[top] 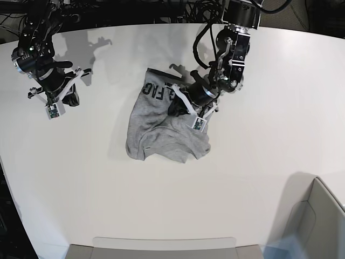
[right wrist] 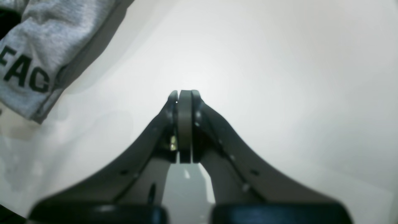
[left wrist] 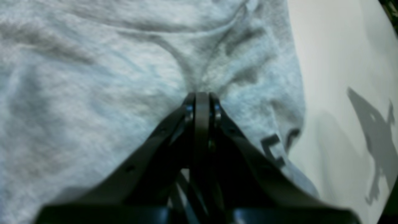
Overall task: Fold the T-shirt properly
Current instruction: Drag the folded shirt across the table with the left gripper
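A: Where is the T-shirt (top: 161, 127)?

B: It is held crumpled over the middle of the white table (top: 269, 135), with black lettering (top: 152, 93) showing along its far edge.

A: And the left gripper (left wrist: 202, 95)?

B: Its fingers are pinching together on a gathered ridge of the grey cloth (folds are fanning out from the tips).

A: The right gripper (right wrist: 184, 93)?

B: It is hanging over bare table well apart from the shirt, fingers pressed together on nothing.

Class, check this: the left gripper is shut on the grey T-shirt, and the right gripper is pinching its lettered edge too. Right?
Half right. The left gripper is shut on the T-shirt, but the right gripper is shut on nothing, over bare table, as the right wrist view shows.
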Robot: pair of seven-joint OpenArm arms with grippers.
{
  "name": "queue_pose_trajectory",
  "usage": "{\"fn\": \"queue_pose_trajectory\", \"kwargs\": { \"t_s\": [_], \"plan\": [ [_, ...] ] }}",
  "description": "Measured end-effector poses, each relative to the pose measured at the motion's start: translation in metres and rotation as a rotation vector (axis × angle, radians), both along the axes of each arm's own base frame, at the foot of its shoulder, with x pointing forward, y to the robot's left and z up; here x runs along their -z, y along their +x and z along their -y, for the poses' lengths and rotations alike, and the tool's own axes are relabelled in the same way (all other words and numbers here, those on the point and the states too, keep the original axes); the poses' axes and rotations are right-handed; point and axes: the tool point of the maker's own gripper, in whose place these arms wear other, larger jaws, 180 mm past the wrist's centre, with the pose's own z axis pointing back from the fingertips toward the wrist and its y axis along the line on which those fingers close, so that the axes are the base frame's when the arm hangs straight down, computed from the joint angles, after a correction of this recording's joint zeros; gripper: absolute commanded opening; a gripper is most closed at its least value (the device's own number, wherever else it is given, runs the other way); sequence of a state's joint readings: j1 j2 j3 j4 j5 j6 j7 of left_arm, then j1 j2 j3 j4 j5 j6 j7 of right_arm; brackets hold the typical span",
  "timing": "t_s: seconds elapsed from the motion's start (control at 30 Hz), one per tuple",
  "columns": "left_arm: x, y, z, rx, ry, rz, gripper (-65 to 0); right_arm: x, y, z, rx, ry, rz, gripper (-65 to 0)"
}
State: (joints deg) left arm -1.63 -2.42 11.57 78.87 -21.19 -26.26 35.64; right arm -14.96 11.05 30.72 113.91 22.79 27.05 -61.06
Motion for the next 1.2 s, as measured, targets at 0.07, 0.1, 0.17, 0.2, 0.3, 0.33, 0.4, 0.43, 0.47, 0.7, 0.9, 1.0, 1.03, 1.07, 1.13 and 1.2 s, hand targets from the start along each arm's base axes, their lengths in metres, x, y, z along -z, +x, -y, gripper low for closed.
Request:
{"fn": "queue_pose_trajectory", "kwargs": {
  "t_s": [0.07, 0.1, 0.17, 0.2, 0.3, 0.33, 0.4, 0.43, 0.47, 0.7, 0.9, 1.0, 1.03, 1.07, 1.13, 1.2],
  "plan": [
    [0.003, 0.005, -0.021, -0.030, 0.010, 0.004, -65.0, -0.001, 0.000, 0.004, 0.010, -0.003, 0.003, -65.0],
    [0.006, 0.006, -0.036, -0.046, 0.034, 0.007, -65.0, -0.001, 0.000, 0.004, 0.011, -0.004, 0.004, -65.0],
    [0.009, 0.009, -0.070, -0.075, 0.094, 0.010, -65.0, -0.002, 0.001, 0.003, 0.011, -0.002, 0.006, -65.0],
    [0.009, 0.012, -0.085, -0.087, 0.121, 0.015, -65.0, -0.002, 0.001, 0.003, 0.010, 0.002, 0.006, -65.0],
    [0.008, 0.015, -0.127, -0.131, 0.187, 0.023, -65.0, -0.002, 0.001, 0.003, 0.009, 0.000, 0.007, -65.0],
    [0.008, 0.016, -0.137, -0.143, 0.201, 0.023, -65.0, -0.002, 0.001, 0.003, 0.008, 0.001, 0.006, -65.0],
    [0.007, 0.017, -0.157, -0.174, 0.228, 0.022, -65.0, -0.002, 0.001, 0.001, 0.003, 0.003, 0.006, -65.0],
    [0.006, 0.017, -0.167, -0.192, 0.236, 0.021, -65.0, -0.002, 0.001, 0.000, 0.002, 0.004, 0.007, -65.0],
    [0.005, 0.017, -0.179, -0.213, 0.249, 0.019, -65.0, -0.002, 0.002, 0.000, 0.002, 0.004, 0.008, -65.0],
    [0.011, 0.004, -0.268, -0.425, 0.284, -0.028, -65.0, -0.004, 0.002, 0.007, -0.007, -0.023, 0.005, -65.0],
    [0.017, -0.025, -0.301, -0.535, 0.275, -0.049, -65.0, -0.001, -0.004, 0.012, -0.007, -0.040, -0.014, -65.0],
    [0.014, -0.037, -0.304, -0.530, 0.309, -0.047, -65.0, -0.002, -0.002, 0.012, -0.009, -0.040, -0.005, -65.0],
    [0.011, -0.038, -0.301, -0.526, 0.315, -0.043, -65.0, -0.002, -0.003, 0.013, -0.008, -0.043, -0.008, -65.0],
    [0.008, -0.040, -0.295, -0.517, 0.325, -0.046, -65.0, -0.002, -0.003, 0.012, -0.009, -0.042, -0.008, -65.0],
    [0.001, -0.042, -0.285, -0.501, 0.342, -0.050, -65.0, -0.002, -0.002, 0.011, -0.010, -0.036, -0.006, -65.0],
    [-0.003, -0.047, -0.278, -0.460, 0.364, -0.094, -65.0, -0.002, -0.003, 0.011, -0.010, -0.037, -0.007, -65.0]
  ]
}}
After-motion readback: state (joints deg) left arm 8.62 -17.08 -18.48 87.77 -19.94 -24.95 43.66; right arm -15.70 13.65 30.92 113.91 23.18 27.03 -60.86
